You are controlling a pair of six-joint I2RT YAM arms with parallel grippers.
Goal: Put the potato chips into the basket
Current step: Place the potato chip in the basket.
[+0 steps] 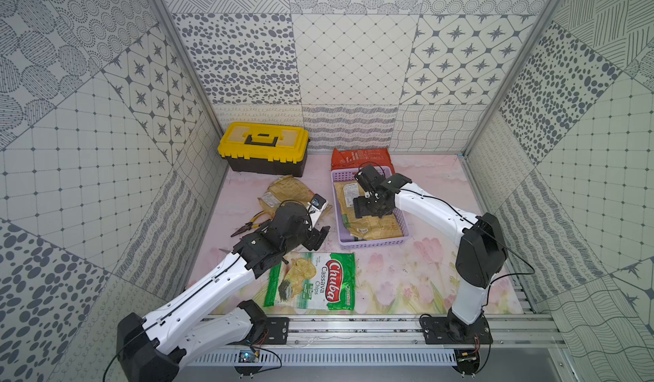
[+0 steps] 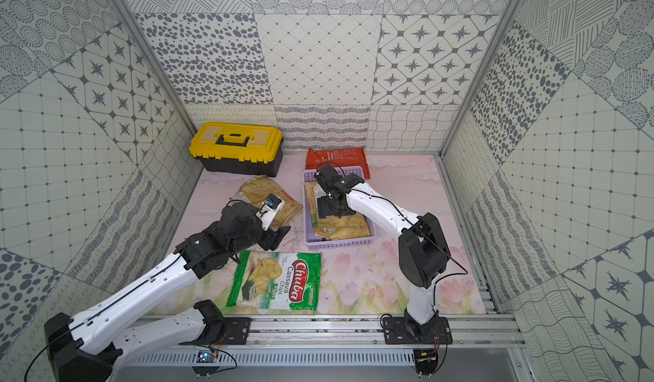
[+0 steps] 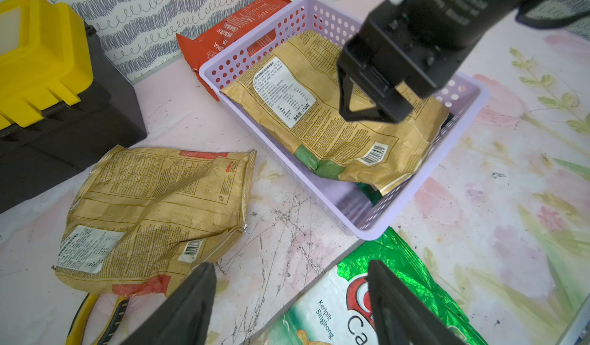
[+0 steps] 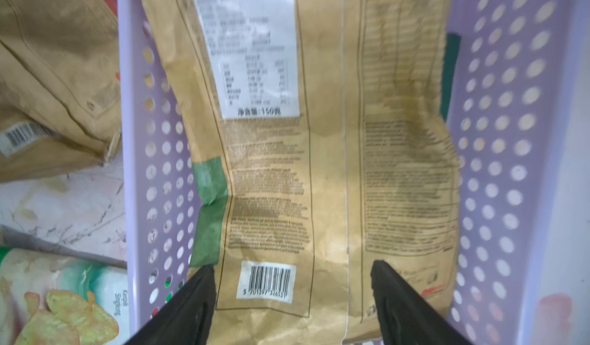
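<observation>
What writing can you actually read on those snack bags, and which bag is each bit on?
"Chuba": red logo on the green-and-white foil bag
"Cassava Chips": same bag
"Keripik Singkong": same bag
"净含量:150克": white label on the golden-tan paper bag in the lavender perforated plastic basket
Too small or blurred: print on the orange-red bag, the second golden-tan bag, and barcodes

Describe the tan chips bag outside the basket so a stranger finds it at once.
Find the yellow-lidded toolbox at the back. The tan bag lies just before it, beside the lavender basket. Its twin lies inside that basket.
</observation>
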